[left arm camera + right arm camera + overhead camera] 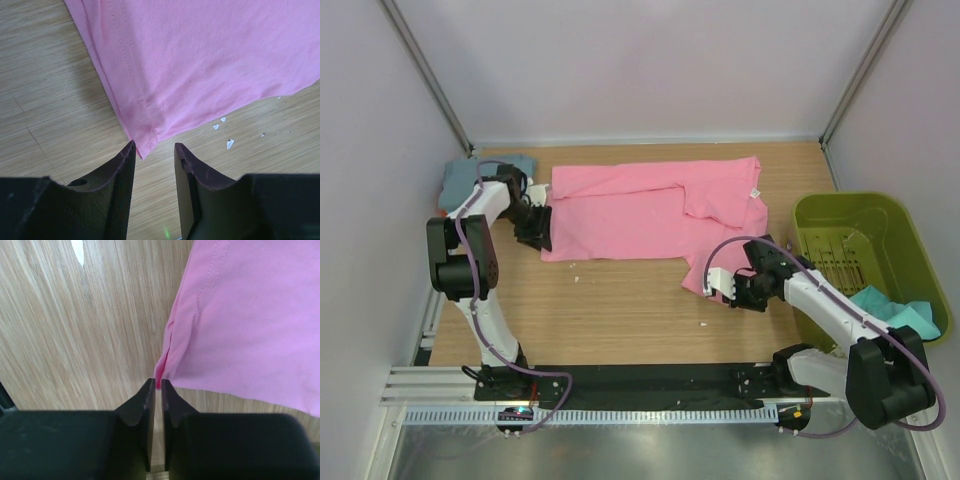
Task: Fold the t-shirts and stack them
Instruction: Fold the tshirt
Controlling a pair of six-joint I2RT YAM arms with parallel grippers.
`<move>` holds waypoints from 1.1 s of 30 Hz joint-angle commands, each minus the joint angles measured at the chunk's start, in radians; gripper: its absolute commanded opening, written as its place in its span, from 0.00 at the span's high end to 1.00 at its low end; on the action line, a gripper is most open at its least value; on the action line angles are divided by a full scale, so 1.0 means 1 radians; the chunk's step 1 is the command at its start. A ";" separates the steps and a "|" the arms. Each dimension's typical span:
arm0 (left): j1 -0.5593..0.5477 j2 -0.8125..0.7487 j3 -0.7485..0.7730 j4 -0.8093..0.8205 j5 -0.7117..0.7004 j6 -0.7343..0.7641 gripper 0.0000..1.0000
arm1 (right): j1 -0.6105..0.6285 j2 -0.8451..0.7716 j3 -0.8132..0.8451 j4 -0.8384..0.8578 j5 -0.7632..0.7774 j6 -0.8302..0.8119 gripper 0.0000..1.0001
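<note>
A bright pink t-shirt [640, 215] lies spread on the wooden table, its far-right part folded over. My left gripper [541, 240] is at the shirt's near-left corner. In the left wrist view the left gripper [155, 149] is open, and the pink hem corner [144, 142] lies just at the fingertips, ungripped. My right gripper [713, 289] is at the shirt's near-right corner. In the right wrist view the right gripper [158, 384] is slightly open at the pink edge [172, 355]. A grey-blue t-shirt [460, 177] lies at the back left. A teal t-shirt [895, 308] lies in the basket.
An olive-green plastic basket [840, 205] stands at the right edge of the table. Small white scraps [229, 144] lie on the wood near the shirt's front hem. White walls close in the back and sides.
</note>
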 commanded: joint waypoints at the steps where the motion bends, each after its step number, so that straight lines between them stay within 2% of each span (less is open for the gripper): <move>1: 0.008 0.008 0.040 -0.006 0.025 -0.016 0.62 | 0.005 -0.021 0.002 -0.007 0.022 0.003 0.82; 2: 0.008 0.010 0.046 -0.006 0.025 -0.019 0.62 | 0.005 -0.020 -0.008 -0.003 0.027 0.003 0.72; 4: 0.008 0.013 0.049 -0.010 0.024 -0.019 0.62 | 0.005 -0.015 -0.015 0.003 0.036 -0.012 0.64; 10: 0.008 0.008 0.051 -0.008 0.021 -0.019 0.62 | 0.005 0.012 -0.027 0.041 0.035 -0.004 0.62; 14: 0.007 0.007 0.044 -0.005 0.022 -0.028 0.62 | 0.007 0.046 -0.027 0.076 0.032 0.006 0.66; 18: 0.007 -0.003 0.028 -0.008 0.016 -0.022 0.62 | 0.007 0.078 -0.018 0.093 0.030 0.013 0.75; 21: 0.008 -0.006 0.009 -0.019 0.021 -0.022 0.62 | 0.005 0.083 -0.016 0.090 0.030 0.017 0.87; 25: 0.008 -0.010 -0.014 -0.013 0.025 -0.036 0.62 | 0.007 0.055 -0.018 0.079 0.030 0.022 0.95; 33: 0.007 0.013 -0.003 -0.020 0.027 -0.030 0.63 | 0.007 0.055 -0.019 0.064 0.035 0.028 0.95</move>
